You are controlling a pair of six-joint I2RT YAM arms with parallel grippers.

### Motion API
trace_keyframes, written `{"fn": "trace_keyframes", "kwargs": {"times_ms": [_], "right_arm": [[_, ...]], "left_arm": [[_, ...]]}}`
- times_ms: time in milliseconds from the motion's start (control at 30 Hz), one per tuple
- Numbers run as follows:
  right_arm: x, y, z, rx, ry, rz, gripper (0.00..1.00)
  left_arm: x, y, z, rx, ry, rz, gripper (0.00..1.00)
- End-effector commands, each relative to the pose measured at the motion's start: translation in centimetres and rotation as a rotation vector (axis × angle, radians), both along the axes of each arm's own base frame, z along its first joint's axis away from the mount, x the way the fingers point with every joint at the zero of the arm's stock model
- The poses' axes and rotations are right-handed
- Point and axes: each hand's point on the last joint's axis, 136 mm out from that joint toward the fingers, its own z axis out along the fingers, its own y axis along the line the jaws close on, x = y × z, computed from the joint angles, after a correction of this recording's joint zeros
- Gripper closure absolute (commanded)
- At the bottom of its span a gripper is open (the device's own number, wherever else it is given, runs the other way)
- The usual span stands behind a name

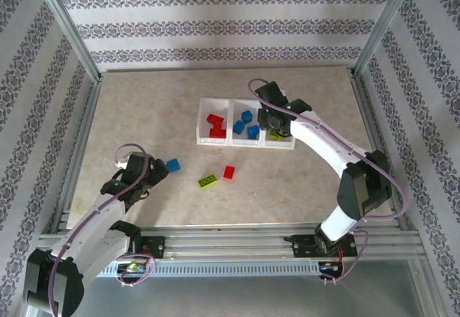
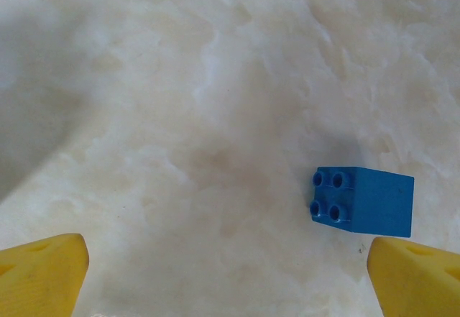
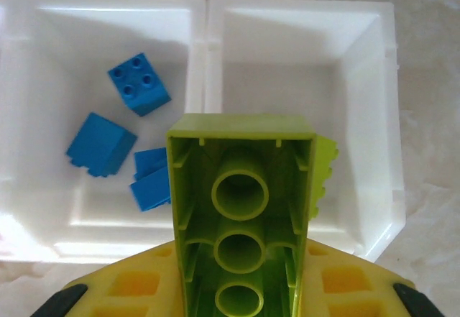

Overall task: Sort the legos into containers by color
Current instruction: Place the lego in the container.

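**Top view**
- Table [image 1: 144, 108]: pale marbled top inside a metal frame.
- Tray [image 1: 213, 143]: whitish, three compartments in a row, toward the far edge and right of the middle.
- Left compartment: red legos [image 1: 215, 125].
- Middle compartment: blue legos [image 1: 246, 125].
- Right compartment: mostly covered by the right gripper [image 1: 272, 119], poised directly above it; finger spacing unreadable from here.
- Loose on the bare table, between tray and near edge: blue brick [image 1: 173, 164], lime brick [image 1: 208, 181], red brick [image 1: 229, 172]. Lime and red close together, blue well apart to their left.
- Left gripper [image 1: 154, 175]: low over the table toward the near-left corner, just left of the blue brick.

**Left wrist view**
- Yellow fingertips [image 2: 43, 274]: at the two lower corners, spread wide, nothing between them.
- Blue brick: tipped on its side with studs facing sideways, resting on the table just beyond one fingertip, not touching it.

**Right wrist view**
- Held lime lego [image 3: 241, 223]: long, hollow underside with round tubes facing the camera, pinched between the yellow pads [image 3: 345, 288].
- Its place: above the near wall of the right compartment, overlapping the divider.
- Right compartment: second lime lego [image 3: 325, 166] peeking out behind the held one.
- Middle compartment: three blue legos, one studs-up.
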Motion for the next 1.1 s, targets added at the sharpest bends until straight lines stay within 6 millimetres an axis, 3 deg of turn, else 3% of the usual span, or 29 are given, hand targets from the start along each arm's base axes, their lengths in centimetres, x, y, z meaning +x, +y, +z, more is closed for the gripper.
{"fn": "trace_keyframes", "kwargs": {"times_ms": [0,400,833,1067], "right_arm": [[1.4,-0.2,-1.0,0.001,0.025,0.020,0.80],[4.3,-1.2,-5.2,0.006,0.129,-0.003,0.80],[6.1,-3.7,-6.5,0.005,0.153,-0.054,0.75],[6.5,-3.9,-7.5,0.009,0.170,-0.065,0.64]], "left_arm": [[0.6,0.2,0.6,-0.018,-0.035,0.023,0.00],[1.0,0.1,1.1,-0.018,-0.042,0.022,0.01],[0.8,0.0,0.8,-0.024,-0.029,0.016,0.00],[0.6,0.2,1.1,-0.020,-0.034,0.021,0.00]]}}
